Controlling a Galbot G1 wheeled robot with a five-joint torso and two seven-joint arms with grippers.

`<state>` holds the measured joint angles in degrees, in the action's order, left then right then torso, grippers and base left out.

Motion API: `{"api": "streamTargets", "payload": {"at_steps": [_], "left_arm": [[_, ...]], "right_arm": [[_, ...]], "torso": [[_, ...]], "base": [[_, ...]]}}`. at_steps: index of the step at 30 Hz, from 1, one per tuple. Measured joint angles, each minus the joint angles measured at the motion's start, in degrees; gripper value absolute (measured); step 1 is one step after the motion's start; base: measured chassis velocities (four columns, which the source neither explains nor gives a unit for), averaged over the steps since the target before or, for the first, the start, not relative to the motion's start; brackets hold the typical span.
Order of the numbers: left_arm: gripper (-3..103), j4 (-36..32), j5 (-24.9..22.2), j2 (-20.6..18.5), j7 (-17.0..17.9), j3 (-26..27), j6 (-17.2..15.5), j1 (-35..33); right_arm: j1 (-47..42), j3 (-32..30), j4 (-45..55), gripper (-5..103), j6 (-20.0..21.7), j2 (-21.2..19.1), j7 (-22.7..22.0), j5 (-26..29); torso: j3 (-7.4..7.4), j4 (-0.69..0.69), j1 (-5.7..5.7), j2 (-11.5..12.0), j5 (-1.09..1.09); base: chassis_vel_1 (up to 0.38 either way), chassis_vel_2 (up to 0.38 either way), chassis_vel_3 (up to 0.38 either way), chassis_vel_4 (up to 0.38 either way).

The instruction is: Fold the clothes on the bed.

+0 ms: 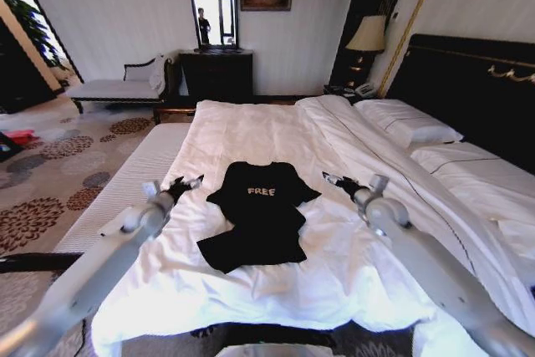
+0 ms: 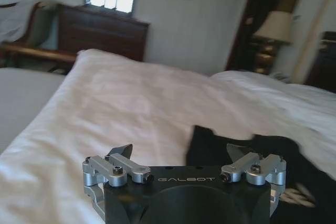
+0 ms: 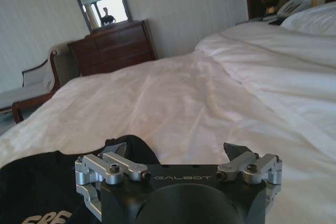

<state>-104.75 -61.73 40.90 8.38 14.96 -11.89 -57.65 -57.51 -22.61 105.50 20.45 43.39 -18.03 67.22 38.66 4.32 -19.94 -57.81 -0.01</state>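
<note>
Soft black short-sleeved T-shirt flat on big white bed, unfolded; left gripper at nine o'clock, right gripper at three, both wide, empty; next, probably grabbing sleeves

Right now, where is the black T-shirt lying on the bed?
In the head view the black T-shirt lies flat on the white duvet near the bed's foot, between the left gripper and the right gripper, both with jaws open.

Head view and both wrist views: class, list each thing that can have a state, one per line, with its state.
T-shirt: lying rumpled on the duvet, not yet folded, lettering up.
Left gripper: open, empty, beside the shirt.
Right gripper: open, empty, on the shirt's other side.
Bed: made, white duvet spread.
Lamp: cannot tell if lit.
</note>
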Motion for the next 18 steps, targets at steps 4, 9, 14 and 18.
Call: {"api": "streamTargets", "payload": {"at_steps": [4,9,14,18], "left_arm": [[100,-4.7,2.7,-0.4,-3.5,5.3,0.7,-7.0],[100,-7.6,4.2,-0.2,-6.0,9.3,1.5,-14.5],[100,-9.9,4.5,1.6,-7.5,13.8,1.9,-22.3],[100,-11.4,4.5,2.8,-8.6,17.1,2.0,-27.0]], "right_arm": [[-7.4,-6.2,4.7,100,0.2,0.5,-0.3,0.1],[-16.8,-12.6,9.6,100,0.4,1.8,1.4,-0.7],[-26.3,-20.2,15.7,100,0.4,3.6,4.1,-2.1],[-31.3,-23.3,18.8,100,0.3,5.2,5.3,-3.3]], "torso": [[0.0,0.02,0.0,0.0,0.03],[0.01,-0.01,-0.01,0.0,0.02],[0.01,0.0,0.0,0.0,0.01],[0.01,0.0,-0.01,0.0,0.0]], "base": [[0.0,0.0,0.0,0.0],[0.0,0.0,0.0,0.0],[0.0,0.0,0.0,0.0],[0.0,0.0,0.0,0.0]]}}
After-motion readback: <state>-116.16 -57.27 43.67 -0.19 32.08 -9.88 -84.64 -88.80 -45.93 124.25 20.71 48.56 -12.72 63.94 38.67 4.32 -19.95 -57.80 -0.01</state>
